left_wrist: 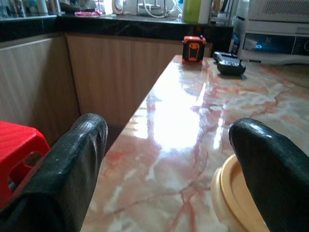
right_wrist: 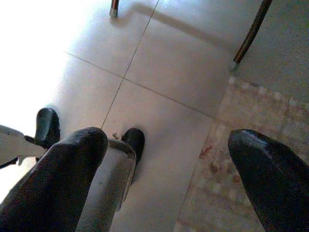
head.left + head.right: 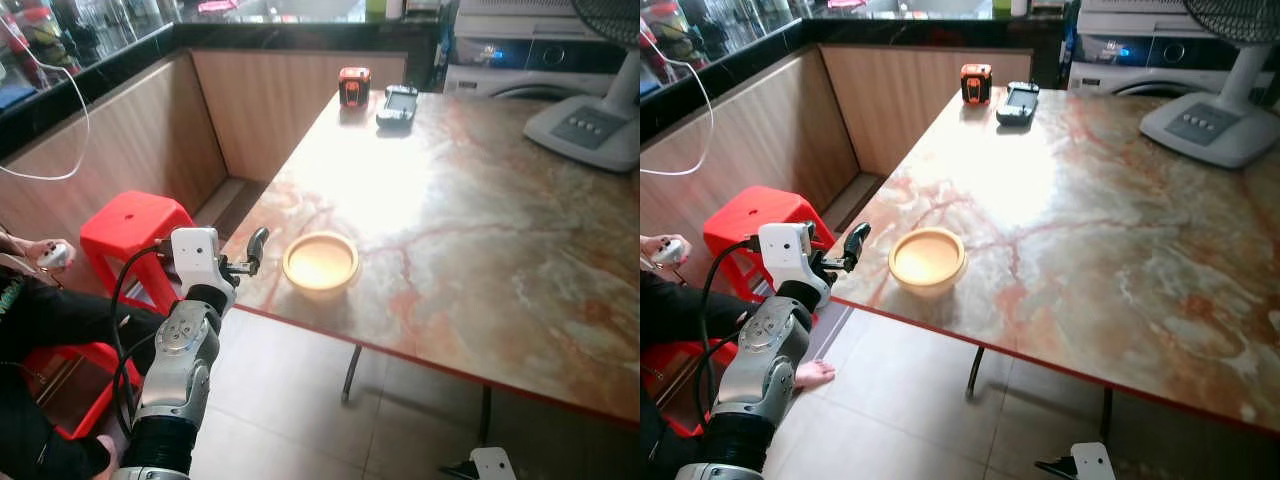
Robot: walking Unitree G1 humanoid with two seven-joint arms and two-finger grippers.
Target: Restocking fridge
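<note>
I am reaching for the yellow bowl [image 3: 320, 263] near the marble table's [image 3: 480, 230] front edge; my left gripper [image 3: 254, 250], fingers spread, waits at its nine o'clock. Next I must advance until the rim sits between the fingers, then close. The right gripper [image 2: 164, 169] hangs spread above the floor, probably idle.

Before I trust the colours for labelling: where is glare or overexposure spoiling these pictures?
Left eye view: a white glare patch on the marble table behind the yellow bowl. Left wrist view: the same sheen beyond the open left gripper. Right wrist view: the floor blown out white at one corner.
</note>
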